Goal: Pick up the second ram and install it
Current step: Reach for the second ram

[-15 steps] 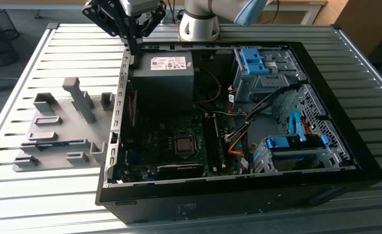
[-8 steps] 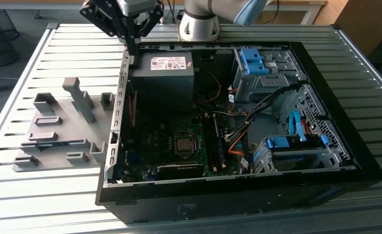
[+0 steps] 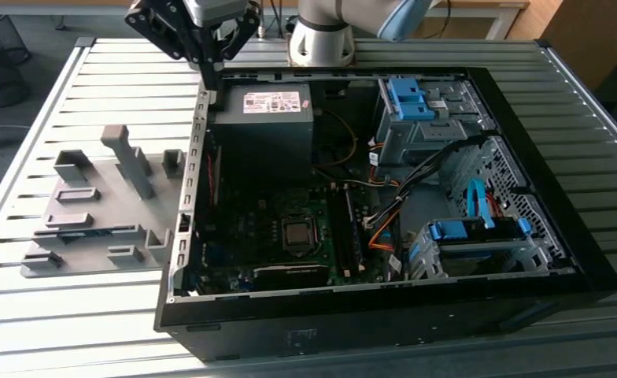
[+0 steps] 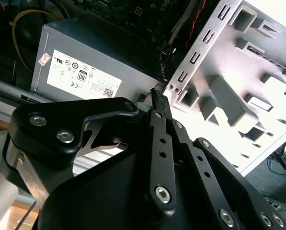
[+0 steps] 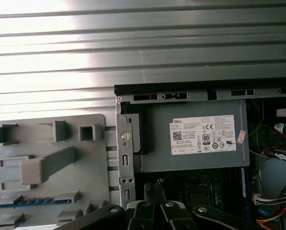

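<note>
Hovering above the computer case's (image 3: 205,118) corner, the claw (image 3: 212,82) is pressed together, empty. Well apart, the memory stick (image 5: 30,201) sits slotted near the grey tray's (image 5: 100,158) edge. It is likely light, stiff and fragile, best pinched mid-length.

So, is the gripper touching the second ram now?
Apart. In the first wrist view the second ram sits in the grey holder, clear of the gripper.
</note>
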You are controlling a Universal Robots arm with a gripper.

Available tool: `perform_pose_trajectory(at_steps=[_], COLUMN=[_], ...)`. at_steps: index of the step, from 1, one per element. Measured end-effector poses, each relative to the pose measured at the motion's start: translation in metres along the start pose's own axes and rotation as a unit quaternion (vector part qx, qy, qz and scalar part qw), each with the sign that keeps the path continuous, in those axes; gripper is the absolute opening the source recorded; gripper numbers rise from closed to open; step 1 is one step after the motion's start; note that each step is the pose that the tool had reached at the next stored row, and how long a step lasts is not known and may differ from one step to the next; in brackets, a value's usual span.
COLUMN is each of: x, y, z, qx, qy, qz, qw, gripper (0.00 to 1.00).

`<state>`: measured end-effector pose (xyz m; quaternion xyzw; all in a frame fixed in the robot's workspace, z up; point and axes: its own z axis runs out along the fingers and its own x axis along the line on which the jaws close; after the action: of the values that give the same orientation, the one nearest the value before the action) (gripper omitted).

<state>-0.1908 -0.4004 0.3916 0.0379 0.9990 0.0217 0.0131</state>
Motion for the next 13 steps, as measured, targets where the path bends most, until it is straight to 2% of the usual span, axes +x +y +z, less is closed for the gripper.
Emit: perform_pose_trajectory(at_steps=[13], x=[0.0065], y=[-0.0005], z=[0.0005], qx=[0.0000], qy=[0.0000], qz=[0.000], qw=[1.0000], gripper=[0.10])
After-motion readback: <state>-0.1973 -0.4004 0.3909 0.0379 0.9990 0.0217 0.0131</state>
